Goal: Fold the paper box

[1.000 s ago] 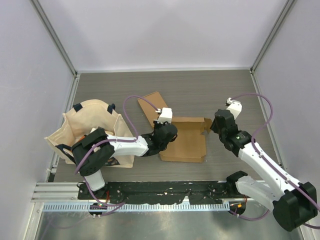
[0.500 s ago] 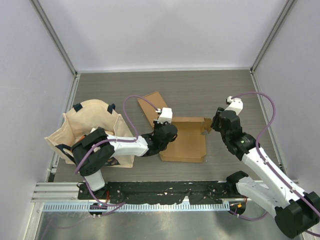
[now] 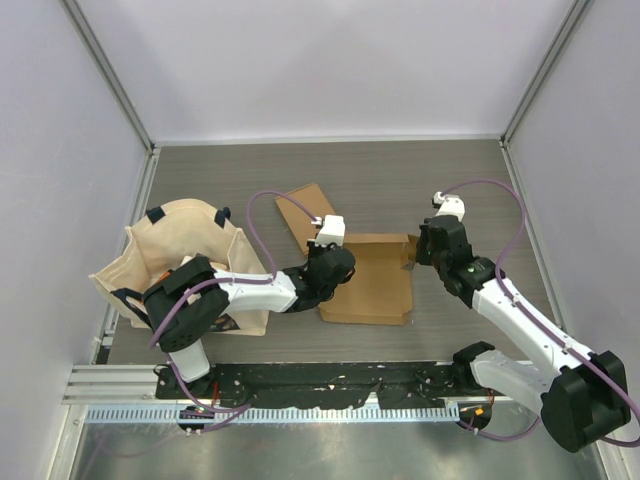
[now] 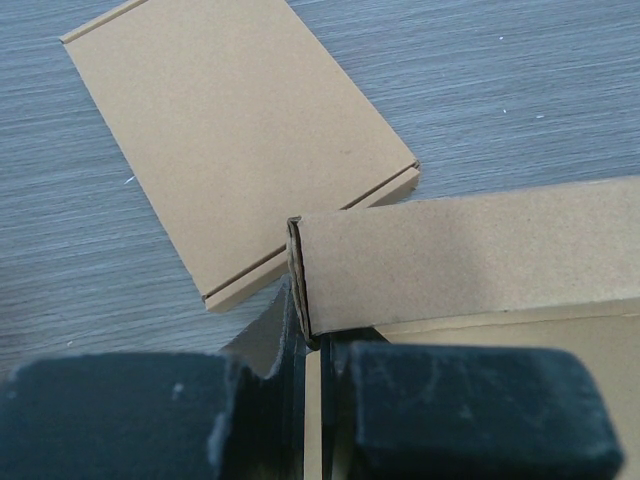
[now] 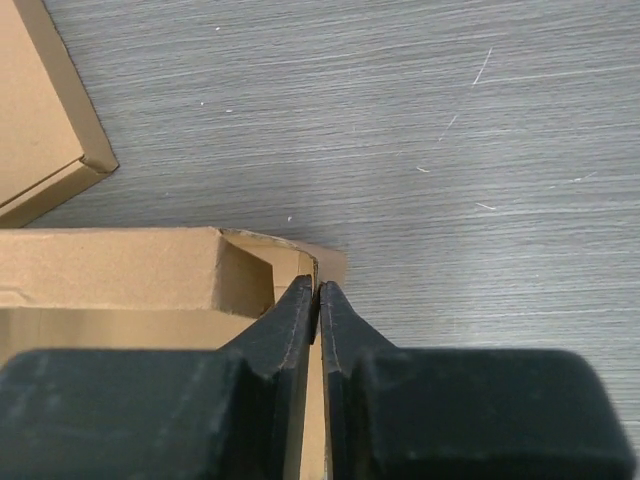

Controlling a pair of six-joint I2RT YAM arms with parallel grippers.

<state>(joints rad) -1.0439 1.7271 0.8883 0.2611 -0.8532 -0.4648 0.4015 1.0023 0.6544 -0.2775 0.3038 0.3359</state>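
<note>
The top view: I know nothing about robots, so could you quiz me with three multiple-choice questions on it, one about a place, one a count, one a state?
1. Where is the cloth bag relative to the paper box?
A. on its left
B. on its right
C. on top of it
2. How many cardboard pieces lie on the table?
A. one
B. two
C. four
3. What is the right gripper doing?
A. gaping over bare wood
B. pinching the box's corner flap
C. holding the bag
Answers: A, the bag lies left of the box; B, the box plus a shallow closed box behind it; B, its fingers are closed on thin cardboard.
</note>
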